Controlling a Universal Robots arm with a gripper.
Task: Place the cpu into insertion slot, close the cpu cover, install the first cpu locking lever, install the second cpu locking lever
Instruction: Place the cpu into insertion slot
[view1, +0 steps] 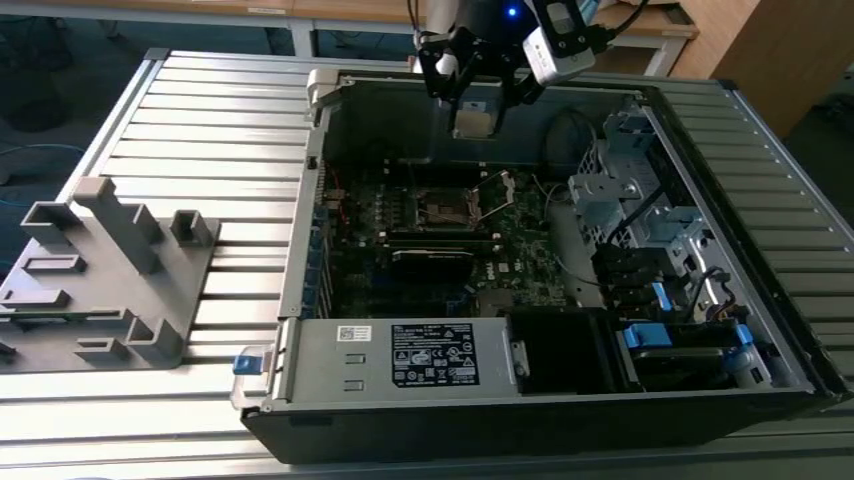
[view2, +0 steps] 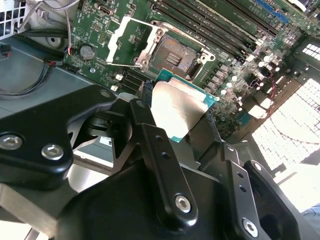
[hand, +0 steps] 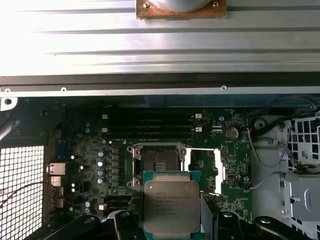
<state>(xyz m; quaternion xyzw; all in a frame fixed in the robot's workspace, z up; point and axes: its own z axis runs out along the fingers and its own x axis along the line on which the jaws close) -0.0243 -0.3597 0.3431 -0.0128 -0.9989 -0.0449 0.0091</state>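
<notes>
The gripper (view1: 474, 102) is clamped on the cpu (hand: 171, 205) by two opposite edges and holds it in the air at the upper middle of the exterior view. Beyond it the insertion slot (hand: 157, 162) lies bare on the motherboard (hand: 85, 150), with the cpu cover (view2: 116, 42) swung open beside it.

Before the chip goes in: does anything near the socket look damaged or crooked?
Nothing stands out: the insertion slot is empty, the cpu cover stands open beside it, and the end effector holds the cpu.

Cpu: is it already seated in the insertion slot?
No, the jaws of the gripper clamp the cpu, and the insertion slot is bare.
</notes>
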